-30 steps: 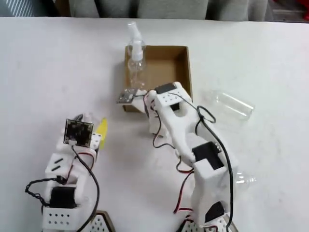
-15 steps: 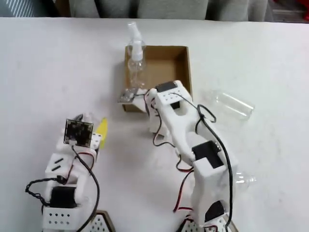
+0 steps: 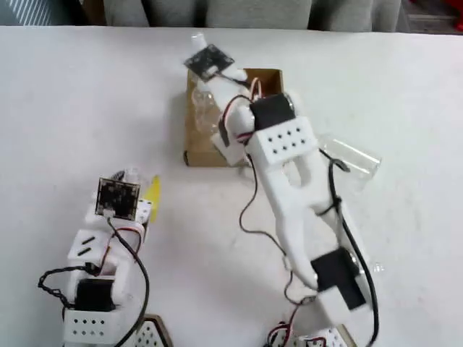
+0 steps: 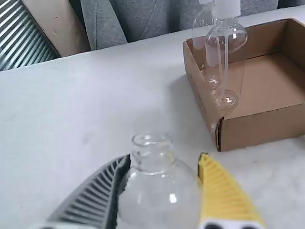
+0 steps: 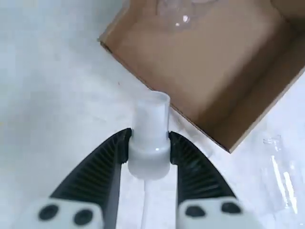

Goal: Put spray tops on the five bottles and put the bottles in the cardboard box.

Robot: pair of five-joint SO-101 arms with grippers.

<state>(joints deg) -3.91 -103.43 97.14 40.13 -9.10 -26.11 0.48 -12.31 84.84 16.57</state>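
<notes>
Evidently the left gripper (image 4: 163, 164) is clamped around an uncapped bottle (image 4: 157, 195), neck upward, at the lower left of the high view, likely presenting its open mouth for capping. The right gripper (image 5: 149, 137) pinches a spray top (image 5: 150, 119) by its collar near the cardboard box (image 4: 257, 129) at upper centre, probably so the tube (image 5: 145, 205) hangs free; two capped bottles stand inside against a wall. The white table (image 3: 87, 94) looks matte; grey fabric (image 3: 253, 11) lines its far edge.

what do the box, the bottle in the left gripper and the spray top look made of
Box: cardboard, by its matte brown walls and raw cut edges. Open bottle: clear and glossy, probably plastic, though glass would look alike. Spray top: white, smooth, apparently moulded plastic.
</notes>
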